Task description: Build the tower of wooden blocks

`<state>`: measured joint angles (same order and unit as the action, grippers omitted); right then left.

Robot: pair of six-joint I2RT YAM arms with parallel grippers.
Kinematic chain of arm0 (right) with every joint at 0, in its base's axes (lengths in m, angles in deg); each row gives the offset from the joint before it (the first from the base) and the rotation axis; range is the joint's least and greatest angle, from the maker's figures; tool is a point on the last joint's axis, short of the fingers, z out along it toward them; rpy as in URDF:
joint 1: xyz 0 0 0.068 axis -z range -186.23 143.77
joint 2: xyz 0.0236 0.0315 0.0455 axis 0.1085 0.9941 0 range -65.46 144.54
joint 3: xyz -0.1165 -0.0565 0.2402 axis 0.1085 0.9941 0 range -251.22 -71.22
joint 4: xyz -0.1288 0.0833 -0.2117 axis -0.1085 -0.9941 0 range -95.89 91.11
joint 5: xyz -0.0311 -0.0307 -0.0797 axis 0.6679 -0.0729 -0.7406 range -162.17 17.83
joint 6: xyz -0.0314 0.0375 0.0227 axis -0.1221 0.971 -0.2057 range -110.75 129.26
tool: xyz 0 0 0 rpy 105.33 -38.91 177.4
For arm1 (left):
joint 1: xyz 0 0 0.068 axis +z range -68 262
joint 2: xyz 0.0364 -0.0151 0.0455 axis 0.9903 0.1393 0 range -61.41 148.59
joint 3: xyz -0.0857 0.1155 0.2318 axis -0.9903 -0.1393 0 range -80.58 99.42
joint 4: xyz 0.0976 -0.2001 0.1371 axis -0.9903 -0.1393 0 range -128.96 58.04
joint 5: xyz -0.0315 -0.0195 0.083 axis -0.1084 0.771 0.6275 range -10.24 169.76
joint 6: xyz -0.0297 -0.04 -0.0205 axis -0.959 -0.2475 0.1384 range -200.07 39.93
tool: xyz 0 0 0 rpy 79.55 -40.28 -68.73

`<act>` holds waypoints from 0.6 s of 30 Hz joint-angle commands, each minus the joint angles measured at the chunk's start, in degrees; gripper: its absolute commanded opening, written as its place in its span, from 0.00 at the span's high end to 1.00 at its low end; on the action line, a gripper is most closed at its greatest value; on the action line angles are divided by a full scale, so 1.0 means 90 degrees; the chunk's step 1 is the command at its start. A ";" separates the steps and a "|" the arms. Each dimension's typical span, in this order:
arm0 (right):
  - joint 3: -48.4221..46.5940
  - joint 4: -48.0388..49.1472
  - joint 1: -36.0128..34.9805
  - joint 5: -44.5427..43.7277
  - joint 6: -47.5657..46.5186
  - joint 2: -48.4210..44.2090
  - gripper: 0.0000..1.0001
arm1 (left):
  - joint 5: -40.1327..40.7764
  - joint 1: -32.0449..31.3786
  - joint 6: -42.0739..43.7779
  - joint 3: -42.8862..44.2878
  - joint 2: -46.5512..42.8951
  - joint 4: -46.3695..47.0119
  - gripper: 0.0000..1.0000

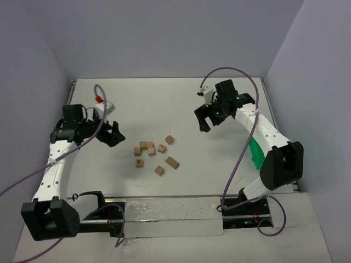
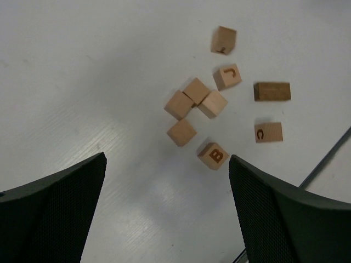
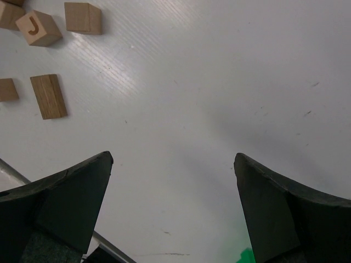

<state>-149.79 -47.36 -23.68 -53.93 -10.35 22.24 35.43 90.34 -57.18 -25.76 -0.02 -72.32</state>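
Plainly no tower stands yet; the wooden blocks (image 1: 151, 152) lie loose in a single layer on the white table (image 1: 219, 170), near its middle and between the two arms, none resting on another. Four sit bunched together, three of them with sides touching or nearly so; the rest are scattered just around them, among them the J block (image 2: 227, 76), the B block (image 2: 213, 155), the C block (image 2: 268, 132) and a darker oblong block (image 2: 272, 91) lying flat on a broad face.

They look light, stiff and smooth-faced, unlikely to break but apt to skid or twist if pinched off-centre; the best hold is probably across two opposite flat sides, squarely and a little above the table. The outliers, such as the B block, offer free sides for the pads; the bunched ones leave little room for a finger to slip between. The oblong block might serve as a steady base.

The left gripper (image 1: 114, 135) hovers just left of the group, jaws spread wide and holding nothing; its wrist view looks down on all the blocks between its dark fingers (image 2: 60, 203). The right gripper (image 1: 202, 119) hangs well to the right of them, likewise spread and empty. A green object (image 1: 255, 154) shows partly behind the right arm.
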 commanded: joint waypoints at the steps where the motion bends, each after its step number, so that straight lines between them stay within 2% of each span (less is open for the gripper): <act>1: 0.0275 0.0567 0.0014 0.0091 0.0317 -0.0087 0.00 | 0.1401 -0.1490 0.0726 0.0345 0.0304 -0.0339 0.01; 2: 0.0403 0.0650 0.0007 0.0082 0.0364 -0.0097 0.00 | 0.1664 -0.2039 0.0707 0.0347 0.0490 -0.0212 0.01; 4: 0.0559 0.0767 0.0016 0.0082 0.0461 -0.0126 0.00 | 0.2025 -0.2519 0.0628 0.0428 0.0898 -0.0144 0.01; 7: 0.0754 0.0961 0.0034 0.0109 0.0612 -0.0152 0.00 | 0.2374 -0.2768 0.0208 0.0626 0.1465 0.0153 0.01; 11: 0.0830 0.1062 0.0035 0.0173 0.0763 -0.0108 0.00 | 0.2959 -0.2962 -0.0639 0.0757 0.1844 0.0645 0.12; 13: 0.0830 0.1085 0.0035 0.0179 0.0780 -0.0064 0.00 | 0.3173 -0.2993 -0.1427 0.0800 0.1914 0.0881 0.17; 17: 0.0791 0.1075 0.0035 0.0100 0.0802 -0.0010 0.00 | 0.3094 -0.3021 -0.2570 0.0623 0.1713 0.1140 0.11; 18: 0.0790 0.1057 0.0034 0.0086 0.0802 -0.0018 0.00 | 0.3080 -0.3047 -0.3143 0.0526 0.1635 0.1184 0.11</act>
<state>-142.11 -40.14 -23.59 -53.10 -4.06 22.22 61.64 63.60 -69.69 -21.82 17.43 -67.09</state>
